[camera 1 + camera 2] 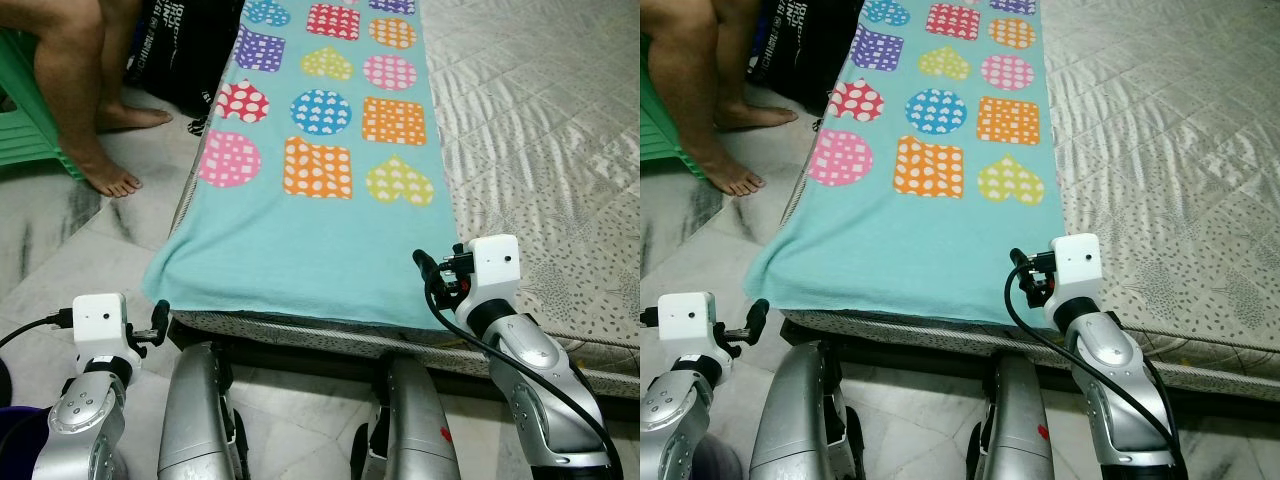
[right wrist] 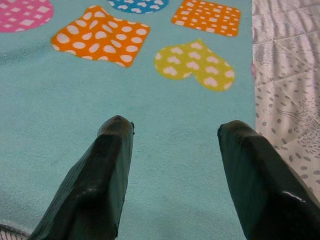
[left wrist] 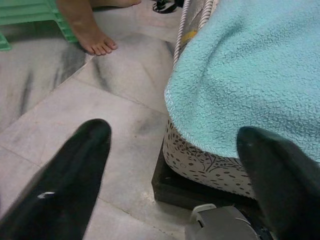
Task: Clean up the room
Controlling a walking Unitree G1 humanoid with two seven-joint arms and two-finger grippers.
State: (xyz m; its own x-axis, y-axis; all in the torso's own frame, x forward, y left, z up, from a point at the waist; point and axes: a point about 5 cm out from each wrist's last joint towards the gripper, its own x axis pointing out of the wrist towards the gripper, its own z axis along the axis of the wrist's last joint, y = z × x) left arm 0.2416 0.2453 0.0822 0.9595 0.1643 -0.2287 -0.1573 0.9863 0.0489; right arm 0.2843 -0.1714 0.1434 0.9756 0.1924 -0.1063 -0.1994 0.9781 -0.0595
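In the left eye view, a turquoise blanket [image 1: 300, 230] printed with coloured hearts, circles and squares lies spread along the left side of a bed [image 1: 540, 150], its lower hem draped over the mattress edge. Beyond the blanket's right long side the mattress shows a grey quilted cover. The right claw [image 1: 424, 262] sits at the blanket's hem, near its corner next to the quilted cover; the left claw [image 1: 158, 322] hovers off the bed just below the blanket's other hem corner, above the marble floor [image 1: 60, 250]. A seated person's bare foot [image 1: 108, 176] rests on the floor out beyond that same blanket edge, next to a green plastic stool [image 1: 30, 120]. The right eye view shows the same layout, with the robot's 2 silver legs [image 1: 800, 420] standing at the bed frame below the blanket's hem. In the left wrist view, the left claw is released, its 2 black fingers [image 3: 70, 185] spread wide with the blanket's corner and the patterned mattress side between them. In the right wrist view, the right claw is also released, its 2 fingers [image 2: 95, 185] parted just above the blanket, short of a yellow heart [image 2: 195, 62].
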